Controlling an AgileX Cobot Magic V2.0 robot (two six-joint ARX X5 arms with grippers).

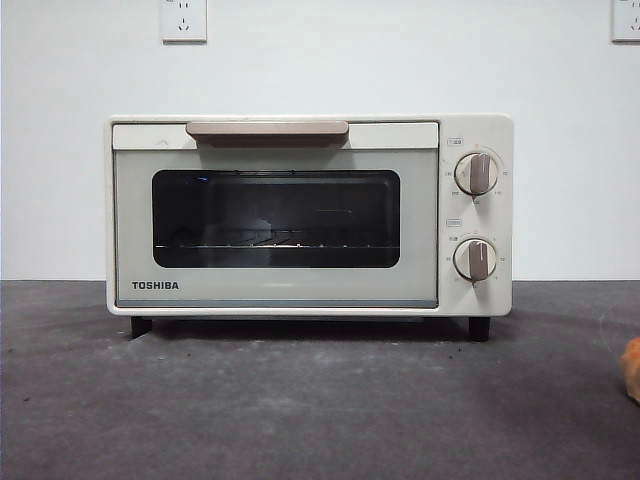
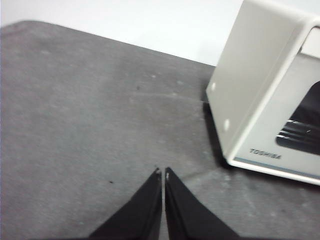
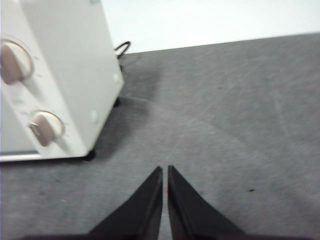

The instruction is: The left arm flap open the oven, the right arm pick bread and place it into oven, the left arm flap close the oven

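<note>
My left gripper point(image 2: 163, 172) hangs over bare grey table point(image 2: 75, 125) with its jaws pressed together, holding nothing; the oven point(image 2: 260, 85) sits off to one side of it. My right gripper point(image 3: 165, 169) is likewise closed and empty, near the oven's knob side. In the front view the oven point(image 1: 300, 215) has its door up, and the bread point(image 1: 632, 368) peeks in at the right edge.

Grey table point(image 1: 300, 410) (two wall sockets point(image 1: 184, 20)).
</note>
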